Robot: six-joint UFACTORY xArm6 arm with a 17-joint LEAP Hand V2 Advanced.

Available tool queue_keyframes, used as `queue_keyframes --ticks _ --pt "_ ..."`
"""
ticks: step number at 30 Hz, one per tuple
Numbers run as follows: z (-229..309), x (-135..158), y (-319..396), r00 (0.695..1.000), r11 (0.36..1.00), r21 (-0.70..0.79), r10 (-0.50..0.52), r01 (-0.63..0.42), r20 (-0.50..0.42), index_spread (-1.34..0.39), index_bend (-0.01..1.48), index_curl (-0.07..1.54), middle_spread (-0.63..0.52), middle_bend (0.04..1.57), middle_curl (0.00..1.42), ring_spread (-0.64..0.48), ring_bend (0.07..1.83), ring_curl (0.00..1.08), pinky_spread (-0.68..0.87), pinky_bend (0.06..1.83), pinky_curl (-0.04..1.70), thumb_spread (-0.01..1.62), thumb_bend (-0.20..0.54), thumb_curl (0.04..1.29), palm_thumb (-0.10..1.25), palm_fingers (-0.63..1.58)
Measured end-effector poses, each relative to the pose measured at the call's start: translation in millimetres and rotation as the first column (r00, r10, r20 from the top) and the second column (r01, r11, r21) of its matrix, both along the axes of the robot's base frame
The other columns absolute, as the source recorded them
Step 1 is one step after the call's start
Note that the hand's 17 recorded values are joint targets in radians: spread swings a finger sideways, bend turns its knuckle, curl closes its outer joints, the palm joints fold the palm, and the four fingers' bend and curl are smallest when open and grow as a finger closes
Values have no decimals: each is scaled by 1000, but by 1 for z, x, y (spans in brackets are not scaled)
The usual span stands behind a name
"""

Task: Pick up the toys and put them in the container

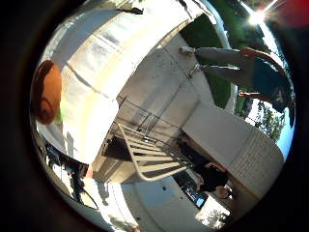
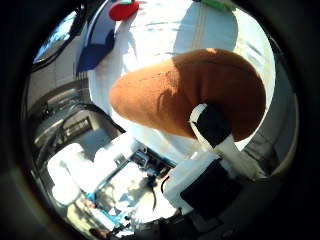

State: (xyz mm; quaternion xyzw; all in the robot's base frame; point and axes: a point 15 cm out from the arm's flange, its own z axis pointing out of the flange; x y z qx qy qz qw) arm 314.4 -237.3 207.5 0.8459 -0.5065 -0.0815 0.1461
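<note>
A brown plush toy point(image 2: 185, 95) fills much of the thumb side view, close to my palm, above the white table point(image 2: 165, 30). My right hand point(image 2: 210, 165) has a white finger with a black tip point(image 2: 212, 125) curled against the toy's side. The same toy point(image 1: 47, 92) shows at the edge of the little finger side view. A red toy point(image 2: 123, 9) lies further off on the table, beside a blue container point(image 2: 95, 45). A green thing point(image 2: 217, 4) lies at the table's far side, mostly cut off.
The table's edge point(image 1: 104, 121) drops to a concrete patio. A metal slatted rack point(image 1: 149, 154) stands on the patio next to the table. A low white wall point(image 1: 227, 140) and grass lie beyond it.
</note>
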Motion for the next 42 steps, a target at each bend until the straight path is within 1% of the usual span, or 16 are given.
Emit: queue_keyframes --ticks 4,7,10,14,16,21,23,30,34,35,36,37,39,40,41,42 --pt "10 -17 9 999 999 3 33 -33 9 -166 157 256 12 180 341 241 328 326 404 436 236 1147 -29 328 629 139" --pt "6 -30 17 999 999 12 52 -52 -2 -161 157 254 16 178 341 242 330 327 408 446 238 1147 -31 327 615 141" --pt "-17 -52 38 995 996 42 84 -82 -54 -159 156 253 17 180 341 242 331 327 410 450 240 1146 -30 324 606 139" --pt "-42 -66 61 987 991 76 121 -114 -102 -158 158 252 18 178 341 247 335 328 410 453 241 1149 -26 322 608 141" --pt "-49 -63 67 986 989 80 131 -124 -100 -157 161 253 18 182 342 245 337 330 408 441 238 1147 -23 323 620 136" --pt "-51 -34 71 989 988 40 149 -149 -5 -153 172 260 13 178 341 242 327 328 388 416 233 1136 -20 327 655 125" --pt "-53 -26 76 988 988 29 154 -154 15 -150 179 265 12 173 338 240 320 326 384 409 232 1134 -19 330 675 130" --pt "-48 -14 88 986 987 9 160 -160 43 -140 192 287 5 165 328 237 306 322 377 384 229 1119 -26 335 701 152" --pt "-50 -2 107 983 985 -1 175 -175 48 -129 201 303 -15 182 328 232 330 325 371 347 217 1114 -20 340 723 245" --pt "-51 2 110 983 984 -4 178 -178 53 -132 198 305 -37 204 335 233 374 331 367 342 208 1112 -20 340 731 352" --pt "-49 7 113 982 984 -10 179 -178 66 -151 175 298 -63 258 353 212 453 344 365 340 193 1109 -20 343 739 515" --pt "-48 12 114 980 984 -15 180 -179 80 -165 161 295 -76 293 367 190 498 355 357 335 189 1105 -19 344 748 580" --pt "-46 19 116 978 983 -21 181 -180 104 -224 67 246 -122 446 434 135 742 433 328 399 200 1095 -17 350 771 797" --pt "-46 22 116 976 983 -23 183 -181 116 -235 68 238 -131 474 452 124 794 458 323 404 205 1093 -19 350 773 794" --pt "-43 26 116 974 983 -25 184 -182 134 -264 77 224 -157 546 496 100 926 520 317 427 219 1087 -19 353 784 817" --pt "-41 31 117 971 983 -27 183 -181 151 -284 78 213 -171 601 524 88 992 553 316 459 229 1085 -20 354 787 861"
